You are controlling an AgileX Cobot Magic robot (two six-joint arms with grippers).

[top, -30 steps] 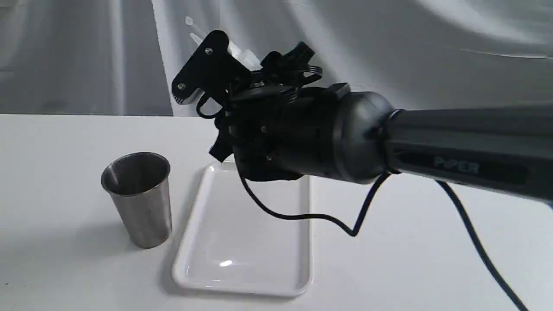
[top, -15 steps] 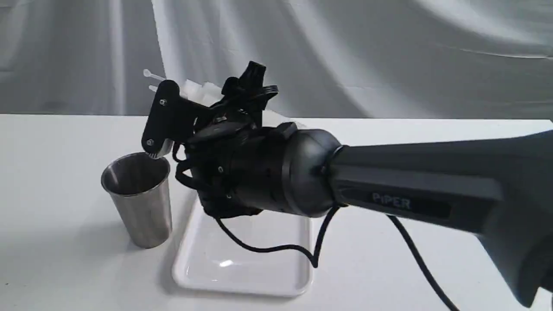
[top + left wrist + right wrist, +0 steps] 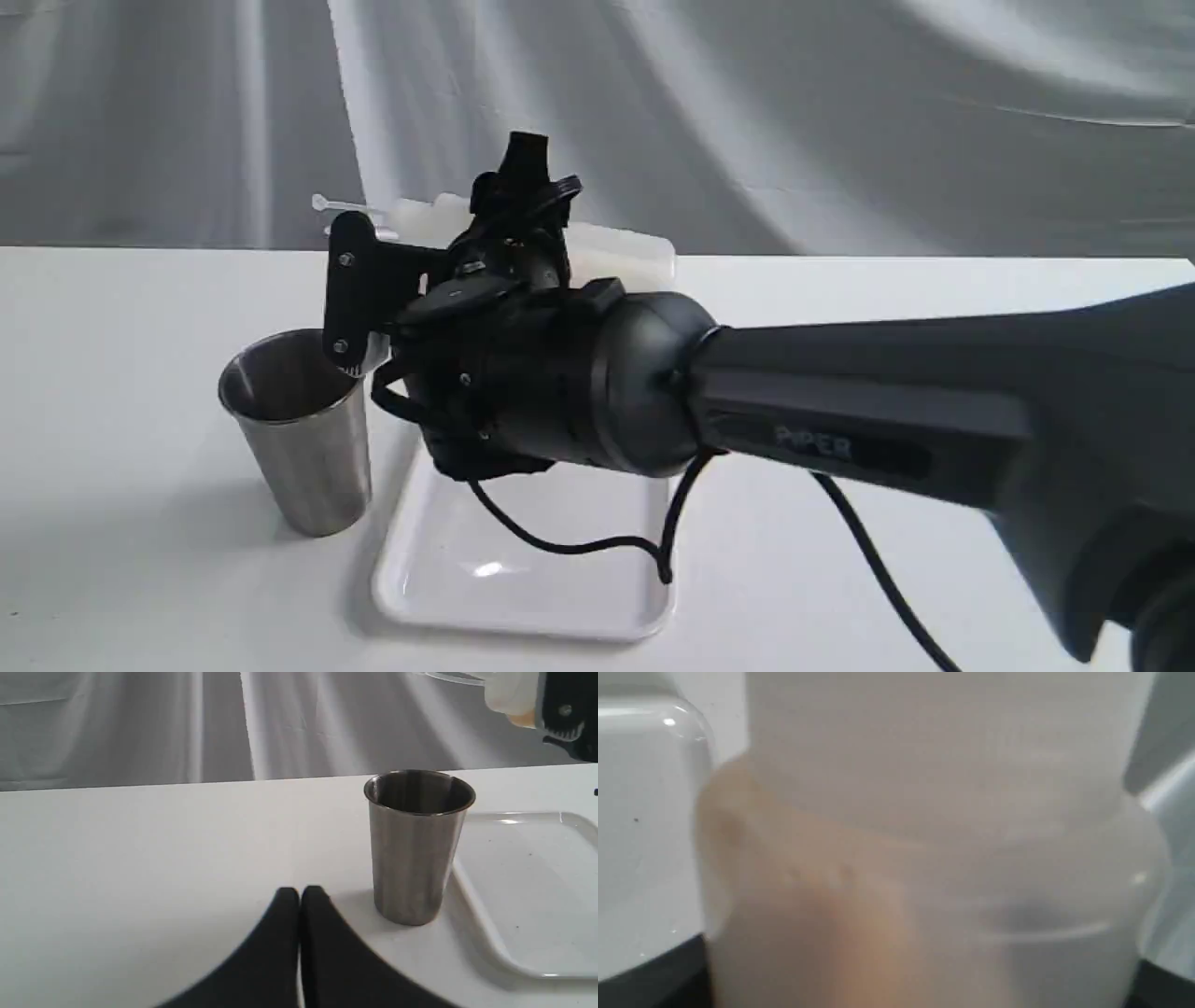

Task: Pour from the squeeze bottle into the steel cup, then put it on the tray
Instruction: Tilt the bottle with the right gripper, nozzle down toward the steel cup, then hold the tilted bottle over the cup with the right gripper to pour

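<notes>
The squeeze bottle (image 3: 611, 250) lies almost level in the air, with my right gripper (image 3: 378, 247) shut on its body. Its nozzle (image 3: 322, 203) points left, above and just behind the steel cup (image 3: 299, 439). The cup stands upright on the table, beside the left edge of the white tray (image 3: 523, 560). No stream of liquid shows. In the right wrist view the bottle (image 3: 924, 835) fills the picture, amber liquid pooled at one side. My left gripper (image 3: 300, 893) is shut and empty, well above the table short of the cup (image 3: 416, 849); the bottle (image 3: 511, 695) shows above the cup.
The white table runs to a grey draped backdrop. My right arm (image 3: 887, 420) reaches in from the right over the tray, its black cable (image 3: 597, 541) hanging down onto the tray. The tray (image 3: 528, 882) lies just right of the cup in the left wrist view.
My right arm has come down and to the left with the bottle. The bottle has tipped from pointing up-left to nearly level, bringing its nozzle over the cup. Cup and tray have not moved.
</notes>
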